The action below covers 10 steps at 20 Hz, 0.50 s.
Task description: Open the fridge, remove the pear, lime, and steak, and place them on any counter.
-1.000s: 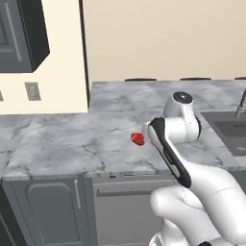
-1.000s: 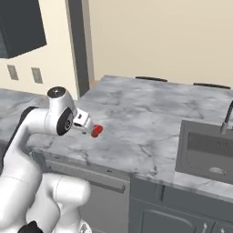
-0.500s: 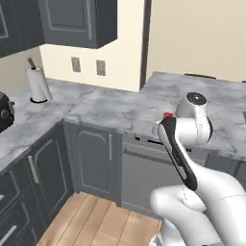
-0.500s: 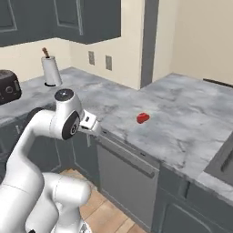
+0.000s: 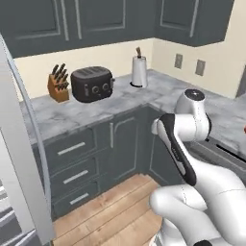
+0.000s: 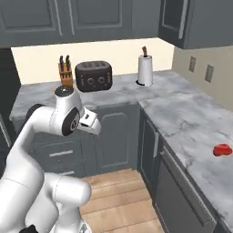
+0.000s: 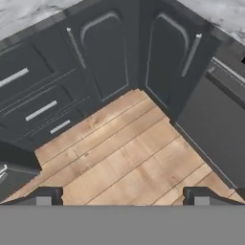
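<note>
My gripper [image 7: 119, 198] is open wide, with nothing between its two dark finger tips [image 7: 44, 196]. It looks down at the wooden floor [image 7: 129, 162] in front of the dark corner cabinets [image 7: 139, 52]. In the right base view my gripper [image 6: 93, 125] hangs out in front of those cabinets, below the edge of the counter [image 6: 182, 118].

The steak [image 6: 222, 149] lies flat on the counter, far along it to the right of the toaster [image 6: 93, 76]. Its long side seems to run left to right, but it is small, so I am not sure. In the left base view only a red sliver of the steak [image 5: 244, 129] shows, cut off by the picture's edge.

Just left of the toaster stands a knife block [image 6: 66, 75]. To the toaster's right stands a paper towel roll [image 6: 145, 69]. Far left of the toaster, the silver edge of the fridge [image 5: 21, 158] door is cut off.

I can read no writing anywhere.
</note>
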Tool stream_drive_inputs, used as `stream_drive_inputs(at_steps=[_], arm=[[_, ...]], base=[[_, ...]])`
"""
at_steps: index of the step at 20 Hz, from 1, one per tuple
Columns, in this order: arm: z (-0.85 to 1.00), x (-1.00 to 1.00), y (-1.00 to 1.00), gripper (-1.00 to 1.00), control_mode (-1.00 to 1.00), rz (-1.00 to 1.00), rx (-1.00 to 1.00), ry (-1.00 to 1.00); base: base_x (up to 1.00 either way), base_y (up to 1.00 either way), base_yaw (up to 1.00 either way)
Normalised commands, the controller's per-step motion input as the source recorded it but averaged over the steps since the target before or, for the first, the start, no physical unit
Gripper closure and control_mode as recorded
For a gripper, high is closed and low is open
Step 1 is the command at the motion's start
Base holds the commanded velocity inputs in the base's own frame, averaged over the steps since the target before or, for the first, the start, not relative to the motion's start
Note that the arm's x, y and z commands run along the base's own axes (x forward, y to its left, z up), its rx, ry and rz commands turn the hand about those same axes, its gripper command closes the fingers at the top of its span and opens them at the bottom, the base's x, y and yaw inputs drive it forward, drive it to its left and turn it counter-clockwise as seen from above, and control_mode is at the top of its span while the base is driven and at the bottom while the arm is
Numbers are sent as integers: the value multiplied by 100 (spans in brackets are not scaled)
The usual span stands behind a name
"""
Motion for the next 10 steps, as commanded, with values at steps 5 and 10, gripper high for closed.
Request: stream_drive_inputs(at_steps=[5,10], arm=[[0,0,0,-100,100,0,0,0],[0,0,0,-100,100,0,0,0]], base=[[-79,6,76],[-87,29,62]])
